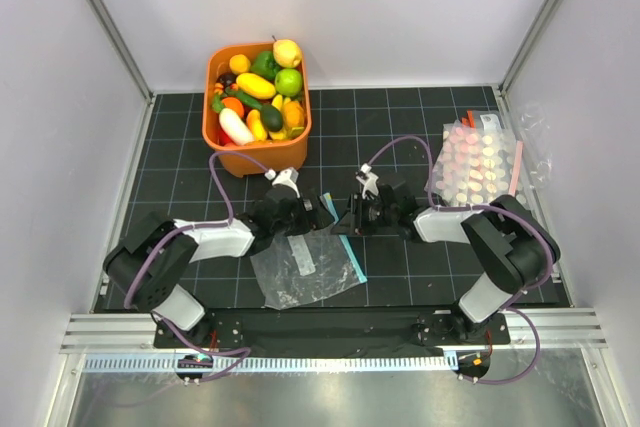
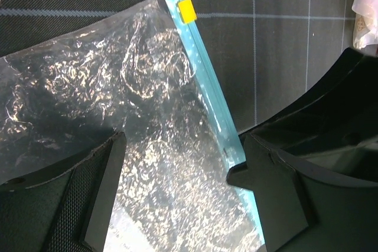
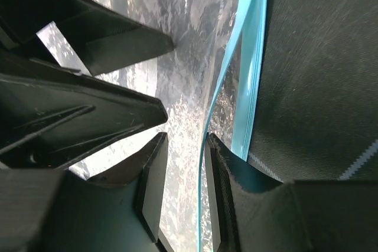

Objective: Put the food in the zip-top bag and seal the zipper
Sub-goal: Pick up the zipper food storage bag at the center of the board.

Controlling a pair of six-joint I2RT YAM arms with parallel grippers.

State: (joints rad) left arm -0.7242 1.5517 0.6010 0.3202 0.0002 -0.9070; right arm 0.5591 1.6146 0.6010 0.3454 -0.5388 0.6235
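Observation:
The food [image 1: 262,97] is piled in the orange basket [image 1: 222,146] at the back left. The clear zip-top bag [image 1: 300,269] lies flat between the arms, its teal zipper [image 1: 354,259] along the right edge. My left gripper [image 2: 177,187] is open, straddling the zip-top bag [image 2: 118,98] beside the zipper [image 2: 207,81], which carries a yellow tab [image 2: 187,10]. My right gripper [image 3: 186,140] is closing. One finger is under the raised upper lip [image 3: 204,163] of the bag's mouth and touches it. The other finger stands a little off the film.
Crinkled clear packs with pink dots [image 1: 480,159] lie at the right of the black gridded mat [image 1: 400,117]. White walls and metal rails close in the back and both sides. Purple cables loop over both arms.

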